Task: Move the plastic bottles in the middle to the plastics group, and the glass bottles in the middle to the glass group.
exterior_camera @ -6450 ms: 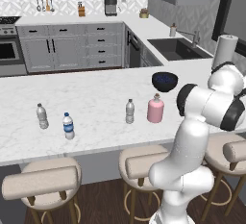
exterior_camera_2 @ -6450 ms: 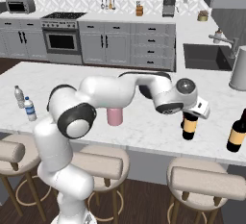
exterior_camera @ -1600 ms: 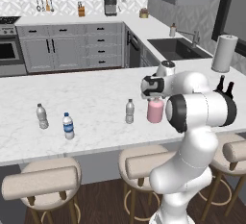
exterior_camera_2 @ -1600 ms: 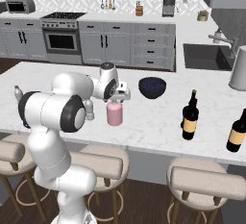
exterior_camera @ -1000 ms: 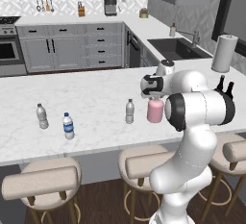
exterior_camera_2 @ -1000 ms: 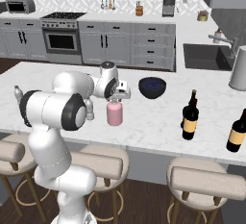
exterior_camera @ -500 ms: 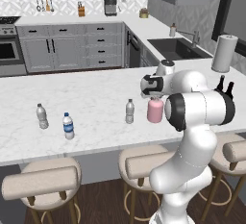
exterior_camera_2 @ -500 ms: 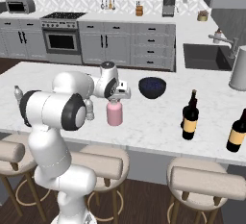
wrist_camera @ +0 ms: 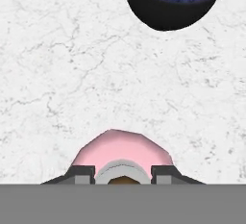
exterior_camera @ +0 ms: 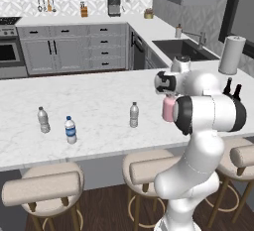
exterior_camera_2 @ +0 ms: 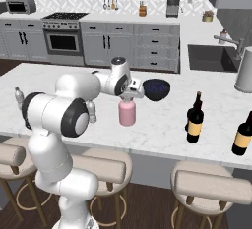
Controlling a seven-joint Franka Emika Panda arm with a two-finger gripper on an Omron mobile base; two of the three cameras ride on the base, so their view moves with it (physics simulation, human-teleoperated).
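Just off the marble counter (exterior_camera_2: 162, 120), just left of the dark bowl (exterior_camera_2: 156, 89), the pink bottle (exterior_camera_2: 127, 111) is hanging upright, and your gripper (exterior_camera_2: 129, 95) is sitting directly over its neck. From the hand view, the fingertips (wrist_camera: 82, 174) are flanking the pale cap (wrist_camera: 122, 171) on both sides, close in. The bottle has come up with the gripper — it's clamped on the neck, not just bracketing it.

Handling, as a judgement: it's glass, so rigid, smooth and likely slippery, with most of the weight low in the rounded body. A neck grip is the sensible hold since the body looks too wide for the jaws, but you're risking it swinging or slipping if the squeeze is light. Keep it vertical while lifting.

Right of the bowl, the wine bottle (exterior_camera_2: 195, 119) and the black bottle (exterior_camera_2: 242, 135) are standing at the glass end. Left of the pink one, the clear water bottle (exterior_camera: 134, 114) is waiting mid-counter.
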